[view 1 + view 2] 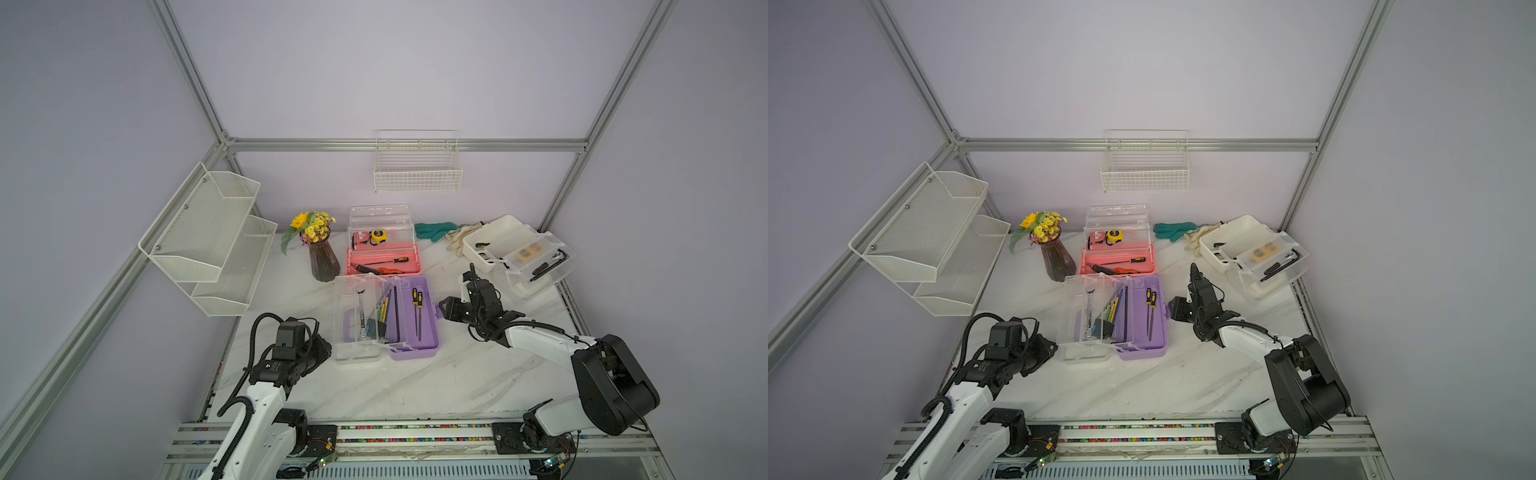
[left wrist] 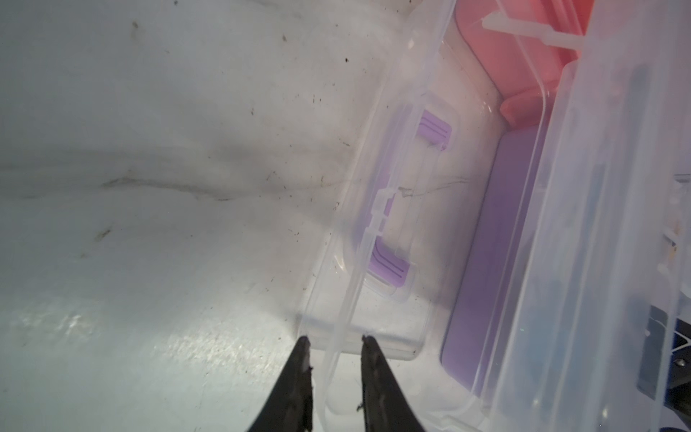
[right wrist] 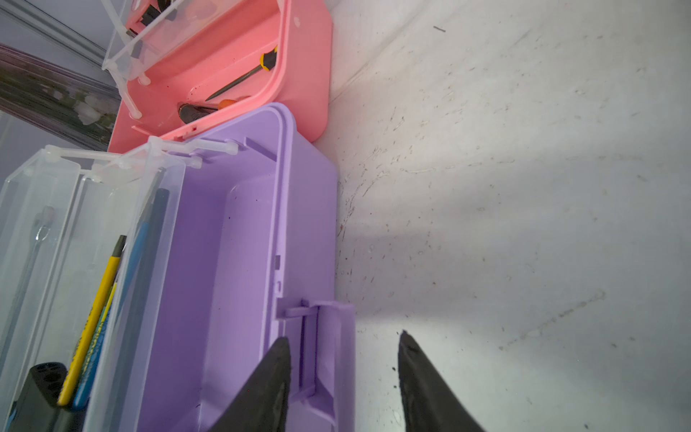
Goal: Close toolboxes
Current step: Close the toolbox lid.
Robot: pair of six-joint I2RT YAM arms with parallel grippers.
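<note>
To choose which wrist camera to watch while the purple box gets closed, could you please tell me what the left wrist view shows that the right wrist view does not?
Only the left wrist view shows the purple handle on the purple toolbox's open clear lid, whose rim runs between the left tool's tips. Only the right wrist view shows that box's inside, its latch between the right tool's open tips, and a screwdriver in the pink toolbox. Both show both boxes and the table.
</note>
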